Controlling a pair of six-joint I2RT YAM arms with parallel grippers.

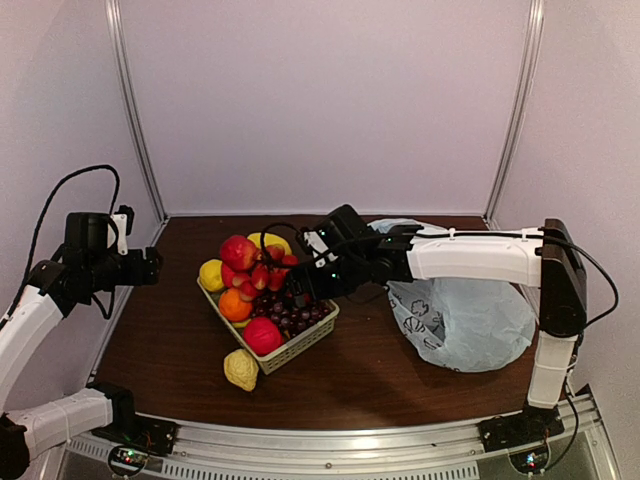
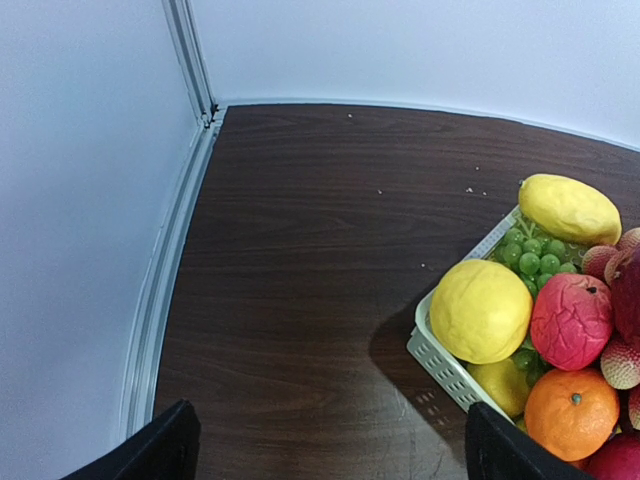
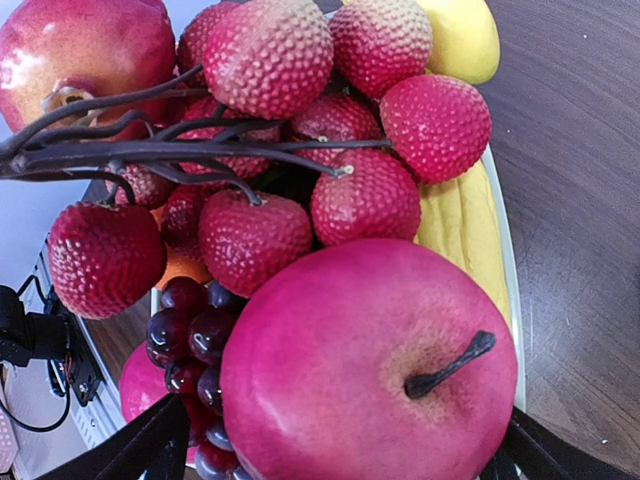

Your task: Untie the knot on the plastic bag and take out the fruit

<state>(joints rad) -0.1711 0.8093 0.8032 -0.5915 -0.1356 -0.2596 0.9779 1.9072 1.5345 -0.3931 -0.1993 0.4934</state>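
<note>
Several pieces of the fruit (image 1: 262, 290) sit heaped in a pale basket (image 1: 305, 343) mid-table, and one lumpy yellow piece (image 1: 241, 369) lies on the table (image 1: 180, 340) just beside the basket's near corner. The plastic bag (image 1: 470, 320) lies slumped right of the basket, well apart from it; its top runs behind the right forearm, so we cannot make out the knot. Only the right wrist view shows a pink-red apple (image 3: 370, 370), bumpy red berries (image 3: 370, 200) on dark stems and dark grapes (image 3: 190, 340) close up; no bag there. Only the left wrist view shows green grapes (image 2: 530, 255), plus bare wood to the back-left corner. Open room lies left and in front of the basket. The right arm reaches leftward from its raised elbow, with the right gripper (image 1: 300, 280) just above the fruit, fingers wide, gripping nothing. The left gripper (image 1: 150, 267) hangs raised at the left edge, well apart from the basket, fingers wide, empty.
</note>
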